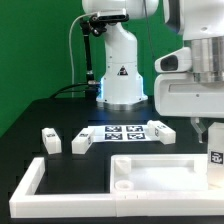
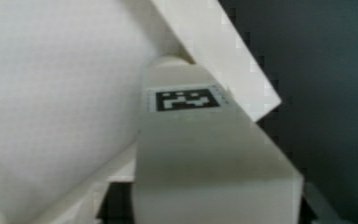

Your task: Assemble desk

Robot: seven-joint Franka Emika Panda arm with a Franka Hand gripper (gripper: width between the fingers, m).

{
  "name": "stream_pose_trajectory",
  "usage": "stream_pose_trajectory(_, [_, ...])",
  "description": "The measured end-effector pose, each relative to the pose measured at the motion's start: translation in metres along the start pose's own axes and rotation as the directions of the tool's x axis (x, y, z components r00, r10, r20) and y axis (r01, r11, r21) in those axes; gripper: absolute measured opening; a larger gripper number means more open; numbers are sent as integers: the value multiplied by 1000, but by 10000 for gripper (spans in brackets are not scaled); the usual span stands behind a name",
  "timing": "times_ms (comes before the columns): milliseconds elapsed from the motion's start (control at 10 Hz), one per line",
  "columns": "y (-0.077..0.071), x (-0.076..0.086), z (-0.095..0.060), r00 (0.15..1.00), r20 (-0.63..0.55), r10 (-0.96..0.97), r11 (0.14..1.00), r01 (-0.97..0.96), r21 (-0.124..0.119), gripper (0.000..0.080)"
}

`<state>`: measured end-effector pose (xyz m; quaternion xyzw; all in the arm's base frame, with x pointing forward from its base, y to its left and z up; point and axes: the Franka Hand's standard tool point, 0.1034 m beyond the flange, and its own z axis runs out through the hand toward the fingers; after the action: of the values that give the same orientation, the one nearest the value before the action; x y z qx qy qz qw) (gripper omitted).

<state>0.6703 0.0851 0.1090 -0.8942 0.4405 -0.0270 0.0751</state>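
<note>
The white rimmed tabletop (image 1: 160,172) lies flat at the front right, with a round hole near its left corner. My gripper (image 1: 214,138) is over the panel's right end, shut on a white desk leg (image 1: 216,157) held upright, its tag facing the camera. In the wrist view the same leg (image 2: 194,150) with its tag fills the middle and runs down between my jaws (image 2: 202,208), with the tabletop (image 2: 51,90) beside it. Two loose legs (image 1: 50,140) (image 1: 80,143) lie on the exterior view's left. A third leg (image 1: 160,128) lies behind the panel.
The marker board (image 1: 118,133) lies flat in the middle, ahead of the robot's base (image 1: 122,75). A long white border rail (image 1: 28,185) runs along the front left edge of the black table.
</note>
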Motion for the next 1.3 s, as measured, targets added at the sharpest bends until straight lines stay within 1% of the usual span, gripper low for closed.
stream_pose_trajectory(100, [1, 0, 0, 990, 19, 142, 990, -142, 6, 303])
stream_pose_trajectory(200, [1, 1, 0, 972, 42, 231, 973, -232, 6, 303])
stream_pose_trajectory(400, [4, -2, 1, 859, 74, 506, 861, -508, 18, 304])
stream_pose_trajectory(500, [4, -2, 1, 844, 78, 531, 845, -534, 19, 304])
stream_pose_trajectory(600, [5, -2, 0, 817, 82, 570, 819, -573, 15, 304])
stream_pose_trajectory(700, [5, -2, 1, 832, 80, 550, 833, -552, 17, 311])
stream_pose_trajectory(800, [5, -3, 1, 885, 71, 460, 887, -462, 19, 311])
stream_pose_trajectory(900, [4, -7, 2, 969, 44, 242, 970, -243, 6, 525])
stream_pose_trajectory(1000, [0, -13, 2, 994, 46, 94, 995, -95, 14, 525])
stream_pose_trajectory(1100, [-1, -15, 2, 999, 47, -14, 1000, 13, 21, 622])
stream_pose_trajectory(1200, [0, -13, 2, 999, 46, -20, 1000, 19, 21, 643])
stream_pose_trajectory(1300, [0, -12, 2, 993, 41, -113, 993, 112, 22, 643])
